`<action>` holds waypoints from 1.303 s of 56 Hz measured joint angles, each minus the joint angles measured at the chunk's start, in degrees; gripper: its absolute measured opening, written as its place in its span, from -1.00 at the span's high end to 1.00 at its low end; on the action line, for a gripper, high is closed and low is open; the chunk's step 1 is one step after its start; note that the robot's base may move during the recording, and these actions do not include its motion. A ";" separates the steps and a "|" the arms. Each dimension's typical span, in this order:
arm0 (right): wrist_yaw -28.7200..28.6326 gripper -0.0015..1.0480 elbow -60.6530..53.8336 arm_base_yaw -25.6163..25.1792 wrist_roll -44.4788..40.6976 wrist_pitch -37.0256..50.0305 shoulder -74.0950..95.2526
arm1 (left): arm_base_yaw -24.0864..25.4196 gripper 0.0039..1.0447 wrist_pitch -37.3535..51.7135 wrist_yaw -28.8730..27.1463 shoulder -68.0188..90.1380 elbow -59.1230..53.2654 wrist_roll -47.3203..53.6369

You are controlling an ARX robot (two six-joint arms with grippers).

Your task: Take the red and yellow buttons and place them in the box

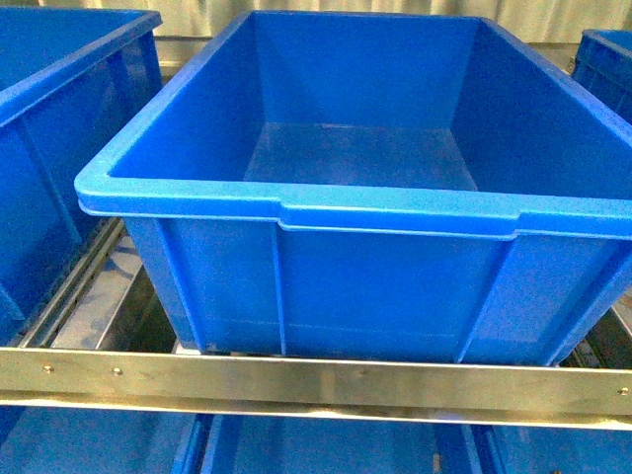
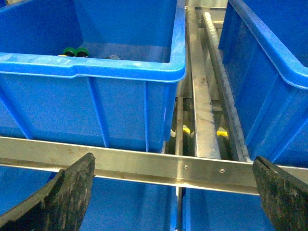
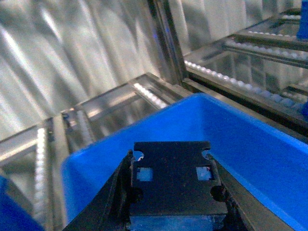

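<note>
Where the front camera looks: a large blue box (image 1: 296, 202) fills the centre of the frame; the part of its floor that shows is bare blue plastic.
Support: the box rests on a roller rack, with a metal rail (image 1: 316, 380) crossing the lower frame.
Neighbouring bins: one blue bin (image 1: 59, 59) at the left edge, another at the upper right corner, more blue plastic below the rail.
Left gripper (image 2: 173, 161): jaws spread wide, one dark finger in each lower corner of the left wrist frame, nothing between them; the rail shows through the gap.
Green-capped buttons (image 2: 75, 51): inside the blue bin at the upper left of the left wrist frame, just behind its near rim.
Red and yellow buttons: cannot be placed with certainty; a yellow sliver (image 2: 61, 55) touches the left side of the green caps, mostly hidden by the rim.
Right gripper (image 3: 172, 180): a black block at bottom centre of the right wrist frame, above a blue rim (image 3: 250, 139); state of the jaws cannot be told.
</note>
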 joint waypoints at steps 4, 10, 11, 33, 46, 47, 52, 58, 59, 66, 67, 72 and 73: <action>-0.87 0.37 2.40 -2.47 -0.68 -0.74 4.33 | 0.00 -0.85 0.00 0.00 0.00 0.00 0.00; -1.75 0.37 5.66 -5.25 -1.73 -2.54 11.58 | 0.00 -0.85 0.00 0.00 0.00 0.00 0.00; -1.79 0.37 6.36 -5.75 -1.70 -3.08 13.29 | 0.00 -0.85 0.00 0.00 0.00 0.00 0.00; -4.61 -0.02 16.87 -8.76 -3.26 -9.70 27.50 | 0.00 -0.85 0.00 0.00 0.00 0.00 0.00; -4.48 -0.71 17.27 -9.05 -3.17 -10.25 27.21 | 0.00 -0.85 0.00 0.00 0.00 0.00 0.00; -4.48 -0.75 17.16 -9.05 -3.15 -10.27 27.06 | 0.00 -0.85 0.00 0.00 0.00 0.00 0.00; -4.70 -0.88 15.17 -8.98 -2.97 -10.16 25.05 | 0.00 -0.85 0.00 0.00 0.00 0.00 0.00; -5.64 -0.86 10.32 -8.61 -2.40 -9.62 19.65 | 0.00 -0.85 0.00 0.00 0.00 0.00 0.00; -5.70 -0.86 9.20 -8.48 -1.99 -9.55 18.23 | 0.00 -0.85 0.00 0.00 0.00 0.00 0.00; -9.84 -0.86 1.81 -7.15 -0.79 -8.52 7.80 | 0.00 -0.85 0.00 0.00 0.00 -0.02 0.00; -10.56 -0.86 0.48 -6.82 -0.52 -8.28 5.86 | 0.00 -0.85 0.00 0.00 0.00 0.00 0.00; -14.51 -0.86 -6.45 -5.40 1.60 -7.87 -4.70 | 0.00 -0.85 0.00 0.00 0.00 0.00 0.00; -14.86 -0.86 -7.04 -5.27 1.81 -7.96 -5.62 | 0.00 -0.85 0.00 0.00 0.00 0.00 0.00</action>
